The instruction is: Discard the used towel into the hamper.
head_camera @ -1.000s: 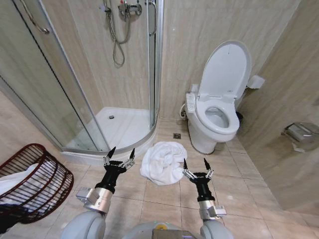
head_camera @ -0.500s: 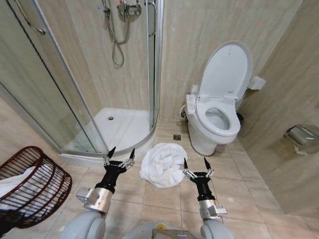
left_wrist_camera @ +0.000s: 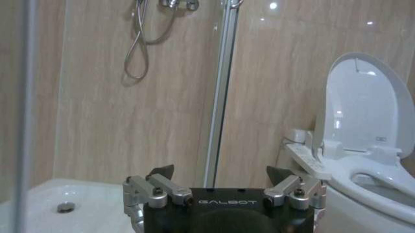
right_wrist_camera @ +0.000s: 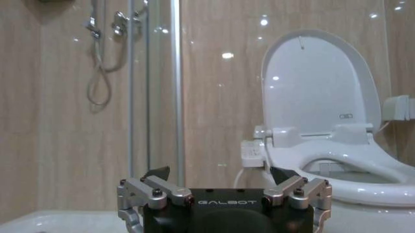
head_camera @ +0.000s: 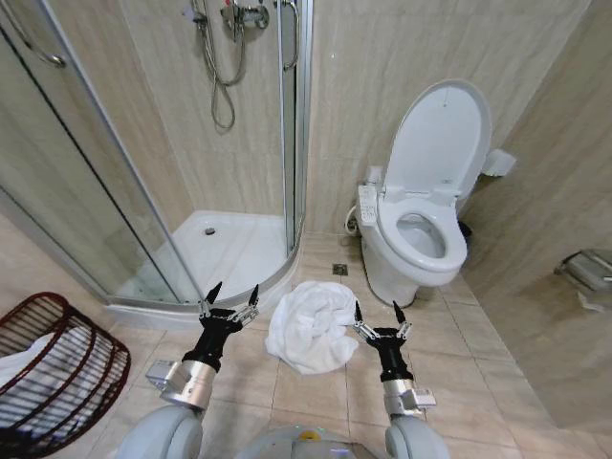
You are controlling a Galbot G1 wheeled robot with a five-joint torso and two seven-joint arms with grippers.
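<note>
Cut-off edges and hidden parts

The hamper (head_camera: pixel 59 368) runs off the head view's left and bottom edges, so its base cannot be seen (a pale cloth inside it is cut off too). The towel (head_camera: pixel 311 327) hides the floor tile beneath it. Both wrist views crop the toilet (right_wrist_camera: pixel 324 145) at the lower edge.

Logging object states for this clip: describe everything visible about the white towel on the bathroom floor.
The towel is plain white, soft-looking terry cloth, crumpled into a rounded heap with thick folds. It lies on the beige floor tiles, between the shower tray and the toilet base, near the floor drain. The open left gripper and open right gripper flank it; neither holds it.
</note>
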